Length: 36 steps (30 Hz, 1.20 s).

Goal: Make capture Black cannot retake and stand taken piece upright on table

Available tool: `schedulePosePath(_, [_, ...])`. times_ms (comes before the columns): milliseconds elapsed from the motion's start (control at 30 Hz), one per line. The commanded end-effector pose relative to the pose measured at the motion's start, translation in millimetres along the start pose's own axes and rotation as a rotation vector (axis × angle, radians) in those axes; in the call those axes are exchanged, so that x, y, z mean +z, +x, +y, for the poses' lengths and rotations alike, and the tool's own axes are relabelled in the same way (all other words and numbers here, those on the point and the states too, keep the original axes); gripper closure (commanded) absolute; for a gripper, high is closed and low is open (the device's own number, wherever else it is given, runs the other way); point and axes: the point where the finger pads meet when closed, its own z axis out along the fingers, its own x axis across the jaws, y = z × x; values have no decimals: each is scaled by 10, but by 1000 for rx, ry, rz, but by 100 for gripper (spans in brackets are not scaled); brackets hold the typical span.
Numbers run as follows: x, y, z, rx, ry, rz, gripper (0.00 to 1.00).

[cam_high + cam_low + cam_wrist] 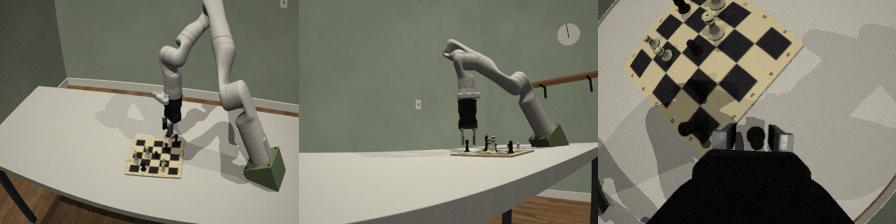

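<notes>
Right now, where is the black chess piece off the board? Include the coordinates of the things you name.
The black chess piece (pixel 168 135) (pixel 467 146) (pixel 756 136) stands upright on the pale table (pixel 79 152) (pixel 430 179) (pixel 833 75), beyond the checkered board (pixel 149 141) (pixel 483 155) (pixel 718 61)'s far edge in the top view, between the open gripper (pixel 167 132) (pixel 468 144) (pixel 752 133)'s fingertips.

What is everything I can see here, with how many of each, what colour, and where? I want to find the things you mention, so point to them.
Table (pixel 66 147) (pixel 404 179) (pixel 823 85): one, pale, under the board
Chessboard (pixel 173 164) (pixel 483 155) (pixel 755 62): one, cream and dark, on the table
White chess pieces (pixel 147 152) (pixel 493 145) (pixel 714 31): four, on the board
Black chess pieces (pixel 143 166) (pixel 510 148) (pixel 694 47): four, on the board
Off-board piece (pixel 168 135) (pixel 467 149) (pixel 756 137): one, black, upright beside the board
Walls (pixel 105 47) (pixel 365 65): at least two, green, around the table
Baseboard (pixel 116 83) (pixel 572 194): white, along the walls
Floor (pixel 66 202) (pixel 530 207): one, brown, below
Wall plate (pixel 283 3) (pixel 418 104): white, on the wall; count uncertain
Clock (pixel 574 34): one, pale, on the wall
Shelf (pixel 567 80): one, brown, two black brackets
Arm (pixel 226 52) (pixel 533 113): one, light grey, over the table
Mount (pixel 279 168) (pixel 558 134): one, green, under the arm
Gripper (pixel 167 132) (pixel 468 144) (pixel 752 133): one, black with grey fingers, open around the off-board piece
</notes>
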Motion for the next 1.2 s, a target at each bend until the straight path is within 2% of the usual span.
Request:
schedulePosePath(0, [-87,15,38,10,-7,-2,21])
schedulePosePath(233, [-384,12,36,10,-6,-2,21])
schedulePosePath(300, [-384,12,36,10,-6,-2,21])
schedulePosePath(333, [-431,51,28,6,-4,10,21])
schedulePosePath(400, [-521,11,36,9,-6,-3,21])
schedulePosePath(600, [-739,45,29,7,-4,8,21])
schedulePosePath(933, [-815,44,34,5,-5,9,21])
schedulePosePath(967, [-815,44,34,5,-5,9,0])
schedulePosePath(1167, [-815,44,34,5,-5,9,0])
